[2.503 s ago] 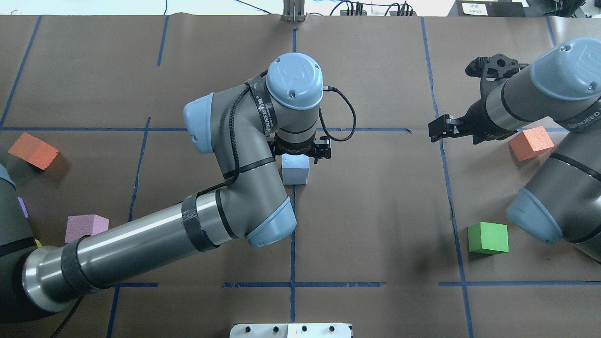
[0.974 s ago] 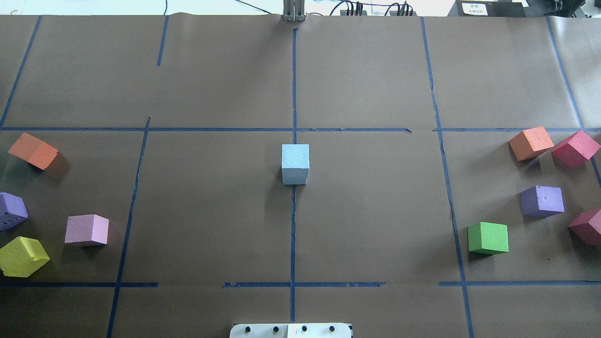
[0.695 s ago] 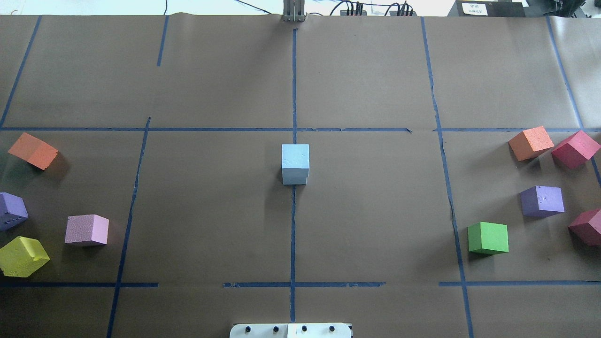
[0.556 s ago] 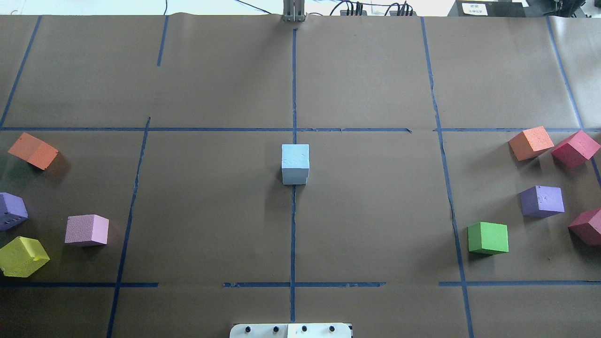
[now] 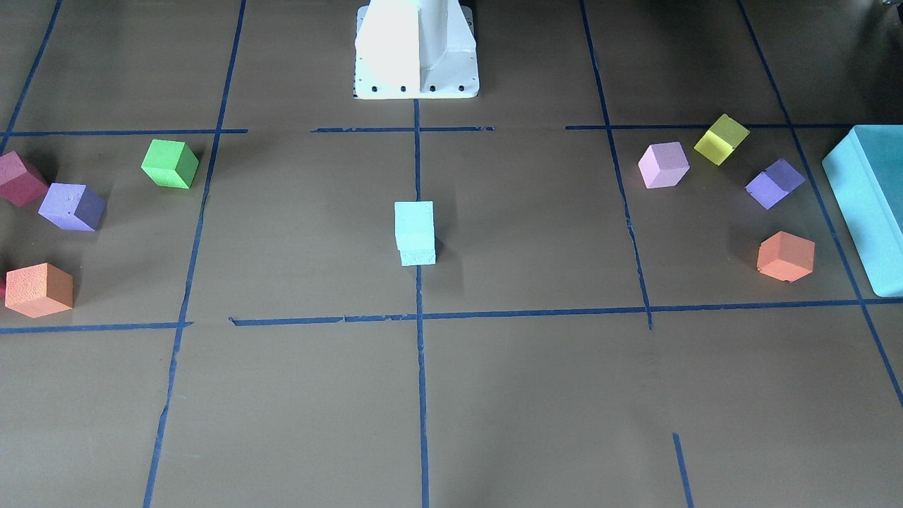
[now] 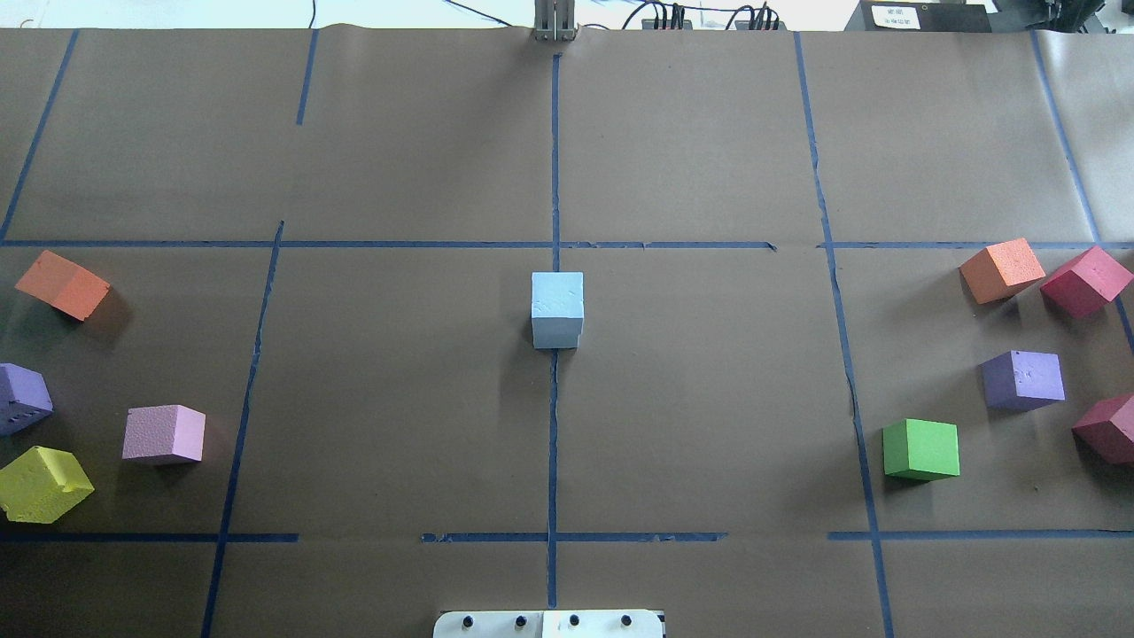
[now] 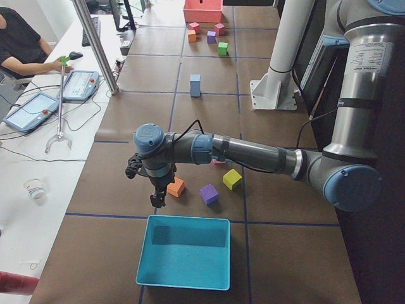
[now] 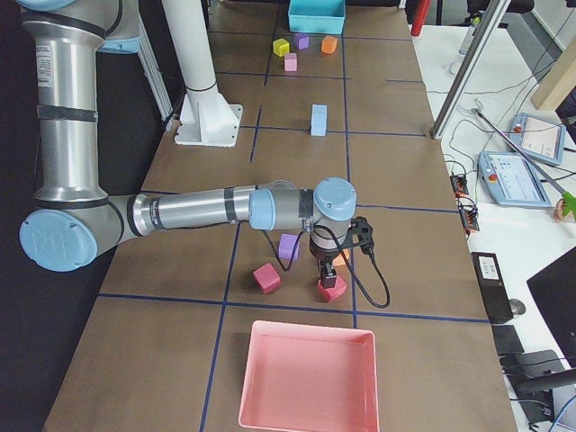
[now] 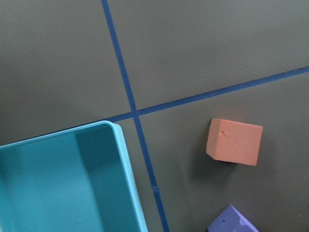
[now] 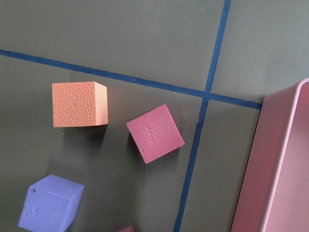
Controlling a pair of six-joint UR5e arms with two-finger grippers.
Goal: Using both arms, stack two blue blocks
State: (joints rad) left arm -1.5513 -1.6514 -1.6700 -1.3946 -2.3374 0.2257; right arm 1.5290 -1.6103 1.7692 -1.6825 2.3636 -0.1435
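The two pale blue blocks stand stacked at the table's middle, on the centre tape line. The top blue block (image 6: 557, 297) sits on the bottom blue block (image 6: 559, 339), slightly offset. The stack also shows in the front-facing view (image 5: 414, 224) and both side views (image 7: 194, 85) (image 8: 319, 119). No arm touches it. My left gripper (image 7: 158, 199) hangs by an orange cube (image 7: 175, 187) near the teal tray; I cannot tell whether it is open or shut. My right gripper (image 8: 330, 268) hangs over a crimson cube (image 8: 331, 289); I cannot tell its state either.
A teal tray (image 7: 152, 266) lies at the table's left end and a pink tray (image 8: 261, 396) at its right end. Loose coloured cubes lie at both sides, among them a green cube (image 6: 921, 449) and a yellow cube (image 6: 42, 484). The white pedestal (image 5: 416, 49) stands at the robot's edge.
2.5 s ago the left gripper was at the top blue block and the right arm hovered at the right. Both arms have left the overhead view. The stack has stayed still over the last second.
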